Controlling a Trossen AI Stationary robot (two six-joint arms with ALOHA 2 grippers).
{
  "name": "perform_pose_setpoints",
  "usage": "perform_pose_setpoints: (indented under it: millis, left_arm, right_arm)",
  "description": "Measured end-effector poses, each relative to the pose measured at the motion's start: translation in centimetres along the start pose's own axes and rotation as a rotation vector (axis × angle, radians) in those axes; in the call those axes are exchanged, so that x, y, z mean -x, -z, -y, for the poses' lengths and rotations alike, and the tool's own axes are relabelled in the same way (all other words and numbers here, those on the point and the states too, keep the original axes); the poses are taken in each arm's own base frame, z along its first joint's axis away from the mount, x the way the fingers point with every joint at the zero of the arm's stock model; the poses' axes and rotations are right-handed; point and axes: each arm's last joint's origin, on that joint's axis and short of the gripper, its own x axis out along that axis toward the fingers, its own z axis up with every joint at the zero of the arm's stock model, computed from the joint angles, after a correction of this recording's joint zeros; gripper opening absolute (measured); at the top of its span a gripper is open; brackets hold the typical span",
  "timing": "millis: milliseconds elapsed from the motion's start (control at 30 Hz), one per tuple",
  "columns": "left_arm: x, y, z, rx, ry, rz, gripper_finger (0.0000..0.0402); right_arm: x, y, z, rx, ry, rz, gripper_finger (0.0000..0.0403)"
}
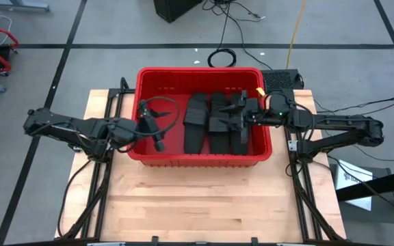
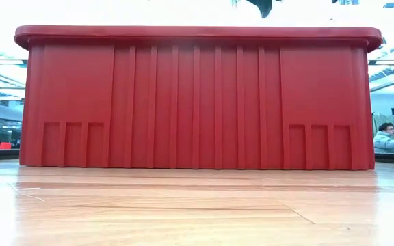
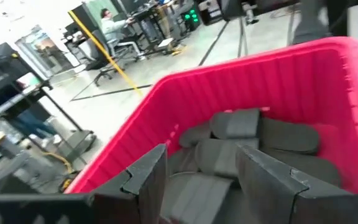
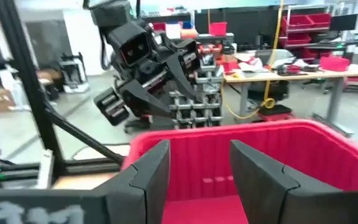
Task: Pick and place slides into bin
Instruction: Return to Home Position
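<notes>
- The slides (image 1: 211,126) lie inside the bin (image 1: 197,70), piled across its middle and right part. Their overlap hides the exact count.
- No slide shows on the surface (image 1: 204,198) outside the bin, so the placing looks finished. Judged from this, what is left is only to draw both arms away from the bin.
- The left arm (image 1: 67,126) reaches over the bin's left wall. Its jaws hang above the bare red floor to the left of the slides, spread apart and holding nothing.
- The right arm (image 1: 334,126) reaches over the bin's right wall. Its jaws sit above the right-hand slides, also parted and empty.
- Edges to mind: each arm crosses the bin's rolled rim, so a lift before pulling outward seems wise. The right jaws are close over the pile and could catch a strap if they drop.
- Open room: the surface on the near side of the bin is bare wood, and each arm has free space outward from the bin's side walls.
</notes>
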Motion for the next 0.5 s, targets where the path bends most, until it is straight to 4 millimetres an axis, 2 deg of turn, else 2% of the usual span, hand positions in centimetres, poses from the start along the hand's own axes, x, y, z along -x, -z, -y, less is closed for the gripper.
perform_pose_setpoints:
  millis: [233,500]
  left_arm:
    - [2.0,-0.6,0.9,0.035,0.080,0.054,0.0196]
    - [3.6,-0.7,2.1,0.089,0.161,0.059,0.0196]
  right_arm:
    - [0.0,0.1,-1.1,-0.150,-0.044,-0.008,0.0155]
    - [0.0,0.4,-3.3,-0.134,-0.130,-0.042,0.0155]
